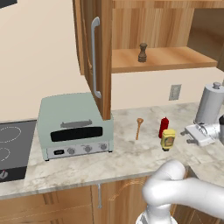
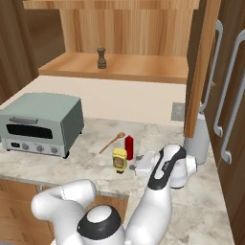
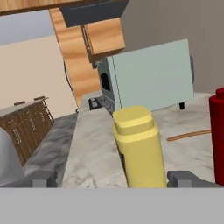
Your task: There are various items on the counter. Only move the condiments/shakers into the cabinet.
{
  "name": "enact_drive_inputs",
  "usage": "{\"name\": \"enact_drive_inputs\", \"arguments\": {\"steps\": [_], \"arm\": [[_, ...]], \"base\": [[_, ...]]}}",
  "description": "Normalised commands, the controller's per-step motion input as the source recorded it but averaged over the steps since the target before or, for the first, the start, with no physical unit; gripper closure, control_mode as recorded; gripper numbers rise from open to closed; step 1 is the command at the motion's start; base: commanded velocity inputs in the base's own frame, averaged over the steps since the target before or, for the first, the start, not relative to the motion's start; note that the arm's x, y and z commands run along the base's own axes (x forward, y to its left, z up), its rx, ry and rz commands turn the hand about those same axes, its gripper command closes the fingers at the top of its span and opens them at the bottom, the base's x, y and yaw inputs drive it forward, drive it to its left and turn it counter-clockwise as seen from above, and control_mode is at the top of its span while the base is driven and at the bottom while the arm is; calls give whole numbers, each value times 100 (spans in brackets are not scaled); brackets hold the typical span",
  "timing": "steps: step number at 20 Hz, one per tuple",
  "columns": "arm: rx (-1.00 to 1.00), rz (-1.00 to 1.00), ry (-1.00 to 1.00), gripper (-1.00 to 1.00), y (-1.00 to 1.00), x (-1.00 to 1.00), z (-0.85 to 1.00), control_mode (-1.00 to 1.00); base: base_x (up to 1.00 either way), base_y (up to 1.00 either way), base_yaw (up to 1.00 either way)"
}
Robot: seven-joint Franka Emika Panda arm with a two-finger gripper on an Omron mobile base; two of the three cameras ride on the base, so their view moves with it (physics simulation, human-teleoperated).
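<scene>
Hand view: yellow bottle (image 3: 139, 146) between fingertips (image 3: 183, 178).

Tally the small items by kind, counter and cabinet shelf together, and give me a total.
Shakers: 1, the dark brown shaker on the cabinet shelf.
Bottles: 2, the red squeeze bottle and the yellow bottle on the counter.
Spoons: 1, the wooden spoon on the counter.
Total: 4
</scene>
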Motion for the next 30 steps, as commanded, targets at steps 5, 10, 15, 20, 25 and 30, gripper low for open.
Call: {"name": "enact_drive_inputs", "arguments": {"steps": [5, 10, 15, 20, 25, 30], "arm": [[-4, -2, 0, -100, 15, 2, 0, -100], [-5, 0, 0, -100, 20, 0, -1, -100], [-2, -3, 0, -100, 6, 0, -1, -100], [-2, -5, 0, -100, 8, 6, 0, -100], [-1, -1, 2, -100, 17, 13, -1, -100], [-1, 0, 3, -100, 16, 10, -2, -100]], "base": [[0, 0, 0], [0, 0, 0], [0, 0, 0], [0, 0, 0], [0, 0, 0], [0, 0, 0]]}}
